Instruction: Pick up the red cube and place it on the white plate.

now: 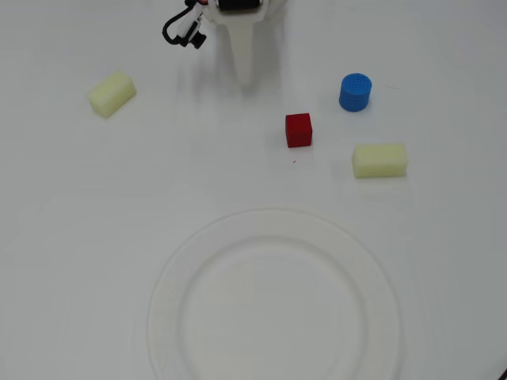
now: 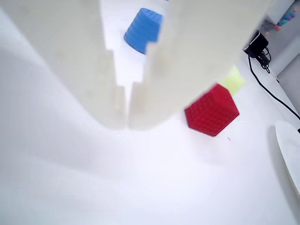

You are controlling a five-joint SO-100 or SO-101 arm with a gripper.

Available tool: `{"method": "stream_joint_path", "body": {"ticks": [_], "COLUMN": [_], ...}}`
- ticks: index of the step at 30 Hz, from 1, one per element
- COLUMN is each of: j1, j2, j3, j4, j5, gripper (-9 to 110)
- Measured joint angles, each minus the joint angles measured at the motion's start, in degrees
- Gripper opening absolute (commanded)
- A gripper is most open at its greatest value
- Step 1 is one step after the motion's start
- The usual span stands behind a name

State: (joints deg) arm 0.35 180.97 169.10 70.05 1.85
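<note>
The red cube [image 1: 299, 130] sits on the white table, right of centre; in the wrist view it [image 2: 212, 110] lies just right of my fingers. The white plate [image 1: 162, 285] fills the near part of the overhead view, and its rim [image 2: 288, 147] shows at the right edge of the wrist view. My gripper [image 1: 243, 77] hangs at the top centre, up and left of the cube, apart from it. In the wrist view the gripper [image 2: 126, 123] has its white fingertips pressed together, shut and empty.
A blue cylinder [image 1: 355, 92] stands up and right of the cube, but up and left of it in the wrist view [image 2: 143, 31]. One pale yellow block [image 1: 379, 160] lies right of the cube, another [image 1: 112, 93] at far left. Black cables [image 2: 265, 79] run at the right.
</note>
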Motion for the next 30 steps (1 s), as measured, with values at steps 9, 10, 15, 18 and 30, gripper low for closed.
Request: {"method": "stream_joint_path", "body": {"ticks": [9,10,15,18,30], "j1": [-5.89,-8.17,-14.94,-17.49,-16.0], "j2": [-27.33,-29.27,-42.28,-48.96,-62.93], "j3": [-24.08,-26.28,-35.86,-38.41,-36.39], "j4": [-1.49,-1.67,-0.44,-0.18,-10.9], "j5": [3.08,2.99,4.04,4.22,4.57], "gripper": [16,19,28,29,30]}}
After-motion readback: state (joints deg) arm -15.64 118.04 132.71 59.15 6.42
